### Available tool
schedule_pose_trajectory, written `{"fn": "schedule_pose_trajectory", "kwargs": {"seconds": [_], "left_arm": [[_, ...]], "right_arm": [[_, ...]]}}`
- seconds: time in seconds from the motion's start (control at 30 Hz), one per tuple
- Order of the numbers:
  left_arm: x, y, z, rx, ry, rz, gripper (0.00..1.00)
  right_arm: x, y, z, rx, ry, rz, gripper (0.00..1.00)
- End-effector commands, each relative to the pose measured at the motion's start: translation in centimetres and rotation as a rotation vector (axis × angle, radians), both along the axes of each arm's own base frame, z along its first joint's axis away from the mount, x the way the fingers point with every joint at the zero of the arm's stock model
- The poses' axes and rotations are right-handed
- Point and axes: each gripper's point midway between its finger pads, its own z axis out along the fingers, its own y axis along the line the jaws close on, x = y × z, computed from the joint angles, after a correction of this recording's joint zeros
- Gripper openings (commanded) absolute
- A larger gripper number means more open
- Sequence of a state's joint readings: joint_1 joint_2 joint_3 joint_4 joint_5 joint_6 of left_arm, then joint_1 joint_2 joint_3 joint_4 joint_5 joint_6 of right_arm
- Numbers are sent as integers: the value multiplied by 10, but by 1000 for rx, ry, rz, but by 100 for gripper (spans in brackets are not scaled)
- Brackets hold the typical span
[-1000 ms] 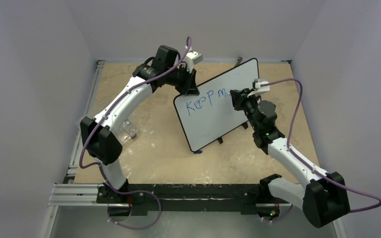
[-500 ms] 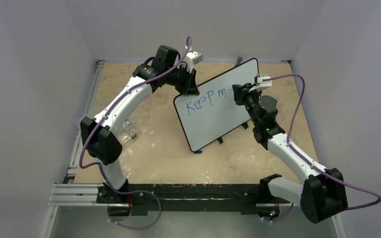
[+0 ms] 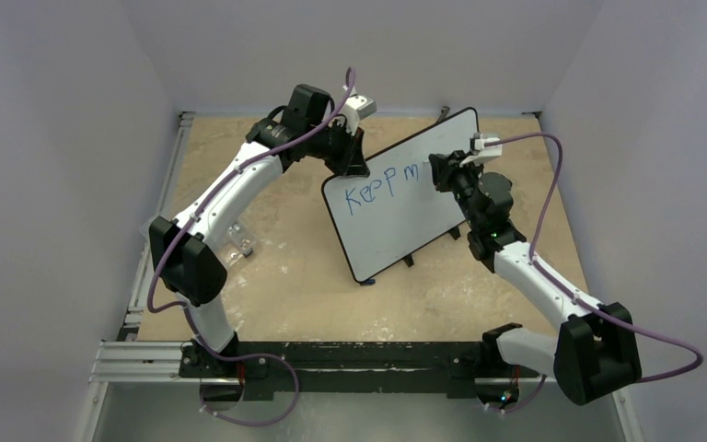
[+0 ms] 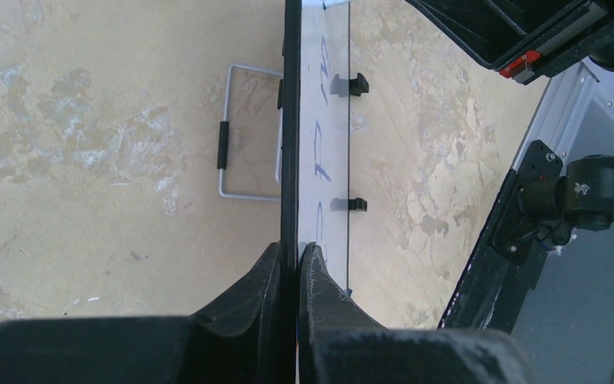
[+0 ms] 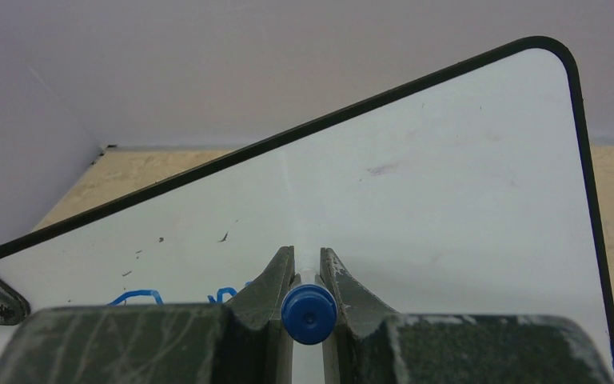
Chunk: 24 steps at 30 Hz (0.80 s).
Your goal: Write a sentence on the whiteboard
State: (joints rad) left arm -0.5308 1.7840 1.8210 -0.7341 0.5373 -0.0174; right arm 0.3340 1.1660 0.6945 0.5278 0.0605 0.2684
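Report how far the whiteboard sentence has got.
Done: blue letters reading "Keep m" on the whiteboard. In hand: the left pincer clamps the board's edge; the right pincer grips a blue marker pointed at the board. Left: the remaining words; the board's lower part is blank.

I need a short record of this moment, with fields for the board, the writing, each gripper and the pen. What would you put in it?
board: whiteboard, standing tilted on the table, not lying flat
writing: blue letters, reading about "Keep m"
left gripper: shut on the whiteboard's black rim
right gripper: shut on a blue marker
marker tip: aimed at the board beside the last letter; contact hidden
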Motion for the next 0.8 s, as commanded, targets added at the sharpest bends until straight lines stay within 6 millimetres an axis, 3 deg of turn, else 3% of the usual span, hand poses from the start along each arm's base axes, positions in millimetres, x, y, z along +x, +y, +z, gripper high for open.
{"fn": "schedule_pose_trajectory", "kwargs": {"seconds": [0.0,0.2,0.37,0.77], "left_arm": [[28,28,-7,147,-141,85,0],[28,28,-8,147,-139,85,0],[27,28,-5,144,-144,85,0],[27,27,-5,143,-146,84,0]], "right_arm": [[2,8,27,13,-69,44,0],[-2,14,19,5,-53,84,0],[-5,16,2,0,-12,99,0],[-13,9,-25,-21,50,75,0]]}}
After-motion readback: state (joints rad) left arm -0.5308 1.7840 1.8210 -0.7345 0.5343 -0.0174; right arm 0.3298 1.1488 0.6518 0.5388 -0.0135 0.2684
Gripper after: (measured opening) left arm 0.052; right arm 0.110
